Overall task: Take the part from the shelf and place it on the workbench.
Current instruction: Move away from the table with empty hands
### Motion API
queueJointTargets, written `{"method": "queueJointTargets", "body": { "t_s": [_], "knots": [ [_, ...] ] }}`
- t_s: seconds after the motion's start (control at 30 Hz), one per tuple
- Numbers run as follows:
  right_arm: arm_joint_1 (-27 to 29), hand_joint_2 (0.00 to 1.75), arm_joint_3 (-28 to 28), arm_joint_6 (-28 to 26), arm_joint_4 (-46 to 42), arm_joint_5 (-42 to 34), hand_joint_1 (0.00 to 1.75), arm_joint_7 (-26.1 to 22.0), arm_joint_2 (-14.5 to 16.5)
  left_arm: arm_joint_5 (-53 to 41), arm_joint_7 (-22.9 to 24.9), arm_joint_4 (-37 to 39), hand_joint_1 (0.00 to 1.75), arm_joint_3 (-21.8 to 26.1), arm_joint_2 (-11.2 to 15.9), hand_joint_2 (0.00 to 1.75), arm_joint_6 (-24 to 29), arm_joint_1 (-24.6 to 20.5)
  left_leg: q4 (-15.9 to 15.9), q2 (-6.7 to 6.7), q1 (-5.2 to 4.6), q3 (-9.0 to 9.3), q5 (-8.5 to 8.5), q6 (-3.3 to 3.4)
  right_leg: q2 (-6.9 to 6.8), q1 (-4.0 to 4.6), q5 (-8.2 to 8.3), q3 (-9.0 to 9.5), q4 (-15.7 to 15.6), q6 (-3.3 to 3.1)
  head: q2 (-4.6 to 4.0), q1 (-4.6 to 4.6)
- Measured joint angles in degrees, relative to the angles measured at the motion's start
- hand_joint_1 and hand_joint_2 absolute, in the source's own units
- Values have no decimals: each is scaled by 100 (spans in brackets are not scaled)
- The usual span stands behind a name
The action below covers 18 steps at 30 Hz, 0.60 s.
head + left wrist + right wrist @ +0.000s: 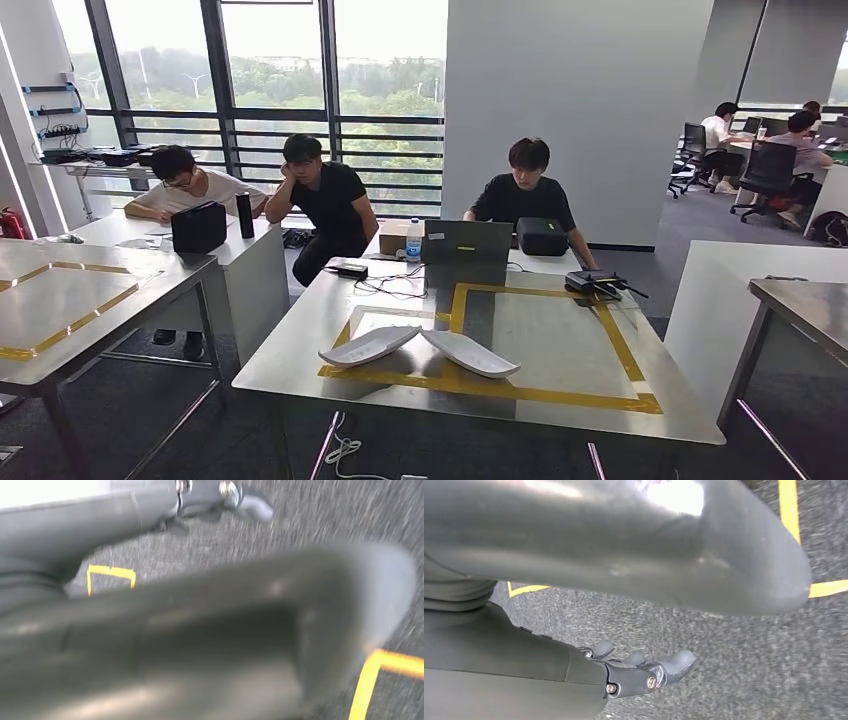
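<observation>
Two white curved shell parts, one to the left [367, 345] and one to the right [470, 352], lie side by side on the steel workbench [560, 350], inside its yellow tape square near the front edge. My left hand [210, 625] hangs over grey carpet in the left wrist view, with its thick thumb close to the camera, its fingers [250, 506] stretched out, and nothing in it. My right hand [624, 545] hangs the same way over the carpet, its fingers [649, 672] apart from the thumb and empty.
At the back of the workbench stand a laptop [466, 245], a water bottle [414, 240], a black bag [542, 236] and cables [390, 285]. Three people sit behind it. A steel table [60, 300] stands on the left and another [805, 310] on the right. Yellow tape [791, 510] marks the carpet.
</observation>
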Motion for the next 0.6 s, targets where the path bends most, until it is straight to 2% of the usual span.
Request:
{"method": "queueJointTargets", "body": {
  "t_s": [0.03,0.07,0.1,0.13,0.17,0.2,0.27,0.3,0.33,0.37,0.4,0.43,0.47,0.5,0.53,0.57,0.6],
  "knots": [
    [-10,0,0,-26,0,0,0,19,-1,-24,-58,9,0,19,-2,0,-6,-3,23,5,-7,-104,73,-4,3,27,160,191,-76,-29,0,2],
    [-17,0,0,-57,0,2,0,49,1,-57,-132,15,0,31,-5,0,2,-11,49,7,-8,-204,140,-11,3,54,315,484,-350,-61,0,4],
    [-32,0,-1,-91,0,8,0,91,3,-97,-213,19,0,39,-13,0,17,-29,75,6,-10,-289,205,-24,2,85,331,839,-789,-104,0,8],
    [-53,0,-1,-121,0,19,0,127,7,-143,-279,20,0,41,-24,0,37,-56,92,4,-12,-347,266,-46,-2,110,264,1161,-1240,-141,0,9],
    [-73,0,0,-144,0,30,0,150,15,-179,-326,21,0,41,-35,0,56,-91,93,4,-10,-377,329,-74,-6,131,172,1386,-1605,-177,0,8],
    [-93,0,1,-164,0,40,0,170,25,-203,-341,21,0,41,-44,0,69,-131,76,6,-1,-388,396,-110,-10,151,88,1489,-1831,-213,0,8],
    [-107,0,1,-198,1,40,0,225,53,-245,-283,30,0,41,-49,0,80,-196,18,8,18,-399,511,-184,-19,153,188,1430,-1913,-274,0,10],
    [-111,0,0,-212,2,33,0,269,67,-269,-223,36,0,41,-49,0,81,-216,43,-3,22,-436,454,-218,-26,143,271,1374,-1927,-313,-1,13],
    [-112,0,-1,-223,3,22,0,313,79,-292,-160,45,0,41,-53,0,80,-224,161,-16,23,-489,270,-249,-33,125,362,1305,-1945,-346,-1,13],
    [-110,0,-3,-229,4,14,0,345,91,-305,-115,55,0,41,-57,0,79,-226,403,-28,31,-562,-22,-279,-39,108,455,1220,-1954,-369,-2,7],
    [-106,0,-4,-233,4,8,0,366,98,-314,-86,60,0,41,-62,0,78,-227,744,-38,43,-640,-362,-310,-41,105,535,1125,-1952,-380,-2,2],
    [-100,0,-4,-237,4,5,0,375,104,-316,-72,65,0,41,-67,0,77,-226,1129,-39,59,-701,-625,-339,-43,102,614,1027,-1947,-378,-1,-3],
    [-96,0,-5,-238,4,5,0,377,110,-316,-70,68,0,41,-67,0,77,-228,1465,-39,74,-723,-745,-366,-48,100,692,922,-1937,-366,-1,-7],
    [-93,0,-5,-240,4,5,0,378,113,-316,-69,68,0,41,-67,0,77,-229,1661,-39,89,-674,-714,-387,-56,95,769,810,-1922,-349,-1,-8],
    [-93,0,-5,-241,4,5,0,379,115,-316,-67,69,0,41,-67,0,77,-229,1671,-38,104,-536,-585,-404,-63,86,843,696,-1899,-328,0,-9],
    [-95,0,-5,-241,4,5,0,379,116,-316,-67,69,0,41,-68,0,77,-233,1472,-38,121,-290,-436,-419,-69,74,911,585,-1867,-301,0,-11],
    [-98,0,-5,-242,4,5,0,380,117,-316,-67,69,0,41,-70,0,77,-241,1098,-43,144,49,-387,-435,-71,65,971,493,-1826,-270,0,-14]
  ]
}}
